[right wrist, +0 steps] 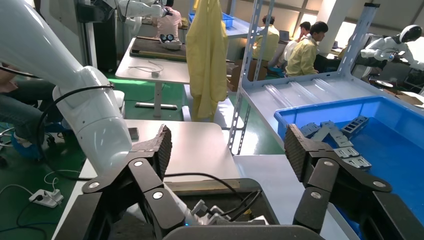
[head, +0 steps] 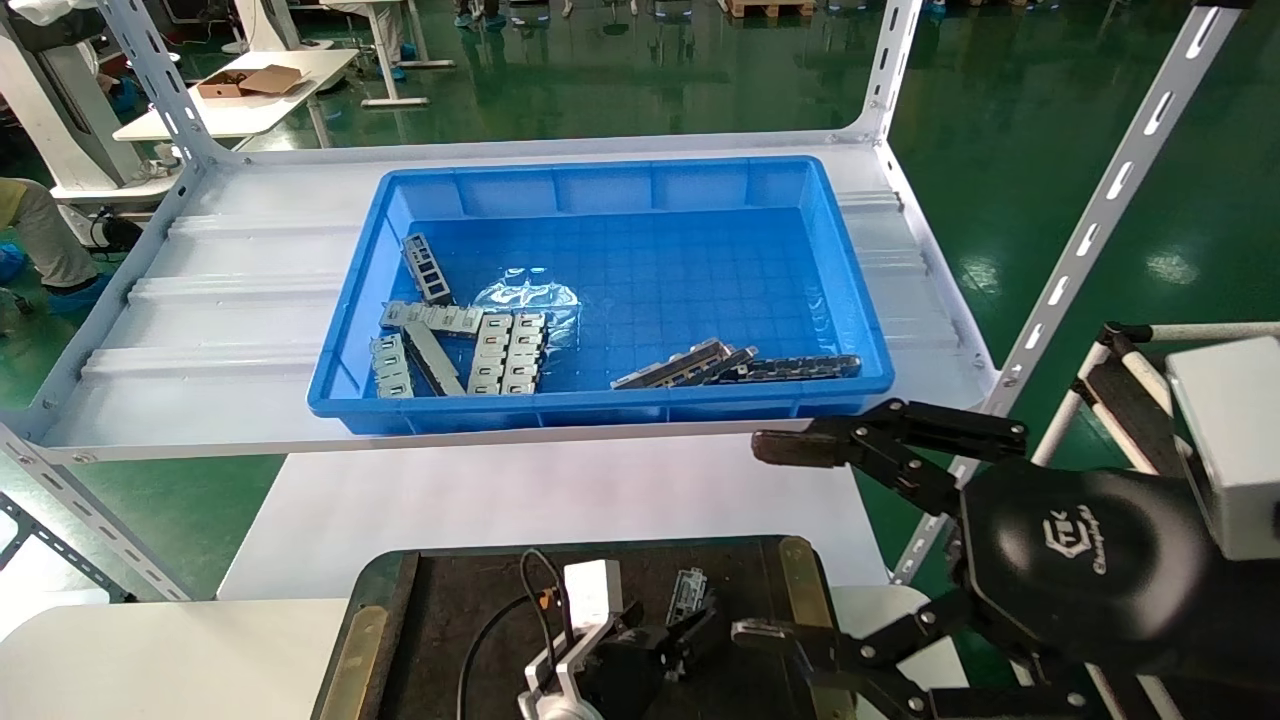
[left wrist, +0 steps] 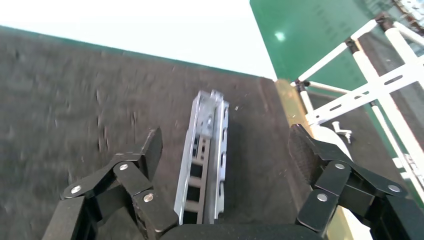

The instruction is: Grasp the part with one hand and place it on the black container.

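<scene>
Part [left wrist: 205, 160], a slim grey channel bar, lies flat on the black container [head: 450, 640], between my left end effector [left wrist: 225, 150]'s spread fingers. Placing looks done; next I lift clear. My right end effector [head: 790, 540] hangs apart at 3 o'clock.

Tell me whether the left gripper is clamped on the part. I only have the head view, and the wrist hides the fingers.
Observer: No. The left wrist view shows the left gripper open, with its fingers standing clear of the part on both sides.
Operator: Is the part down on the tray?
Observer: It appears so. It lies flat on the black container, trough side up, beside the brass rim strip.
Operator: And the other arm?
Observer: In the right wrist view the right gripper is open with nothing between its fingers.
</scene>
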Controlling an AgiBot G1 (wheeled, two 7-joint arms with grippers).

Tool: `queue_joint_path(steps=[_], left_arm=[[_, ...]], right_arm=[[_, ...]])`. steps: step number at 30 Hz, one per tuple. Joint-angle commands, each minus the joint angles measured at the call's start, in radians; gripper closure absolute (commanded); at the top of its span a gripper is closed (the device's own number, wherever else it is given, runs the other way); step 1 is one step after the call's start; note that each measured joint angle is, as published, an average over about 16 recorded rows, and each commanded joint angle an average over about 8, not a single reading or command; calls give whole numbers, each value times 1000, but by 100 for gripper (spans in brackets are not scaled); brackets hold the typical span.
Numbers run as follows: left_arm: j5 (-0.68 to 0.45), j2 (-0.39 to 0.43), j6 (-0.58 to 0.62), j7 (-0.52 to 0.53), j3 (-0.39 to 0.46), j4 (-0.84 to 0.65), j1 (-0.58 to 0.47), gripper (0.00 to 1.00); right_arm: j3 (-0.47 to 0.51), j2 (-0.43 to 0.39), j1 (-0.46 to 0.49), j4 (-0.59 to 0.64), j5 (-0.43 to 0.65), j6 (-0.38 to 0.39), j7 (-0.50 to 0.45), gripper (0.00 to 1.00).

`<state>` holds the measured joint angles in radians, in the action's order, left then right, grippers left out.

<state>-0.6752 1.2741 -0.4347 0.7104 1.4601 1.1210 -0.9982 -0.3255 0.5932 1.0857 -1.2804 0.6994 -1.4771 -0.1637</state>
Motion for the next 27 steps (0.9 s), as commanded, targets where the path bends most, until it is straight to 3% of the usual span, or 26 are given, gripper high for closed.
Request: queue_joint_path(steps=[1, 15, 27], left_arm=[[-17, -20, 23, 7, -3, 13, -8, 0], [-168, -311, 393, 15, -102, 190, -45, 0], [-209, -460, 678, -129, -277, 213, -1, 0]], right_arm=[[0, 0, 0, 0, 0, 0, 0, 0], [0, 0, 0, 0, 0, 0, 0, 0], [-1, 0, 0, 0, -1, 0, 0, 0]])
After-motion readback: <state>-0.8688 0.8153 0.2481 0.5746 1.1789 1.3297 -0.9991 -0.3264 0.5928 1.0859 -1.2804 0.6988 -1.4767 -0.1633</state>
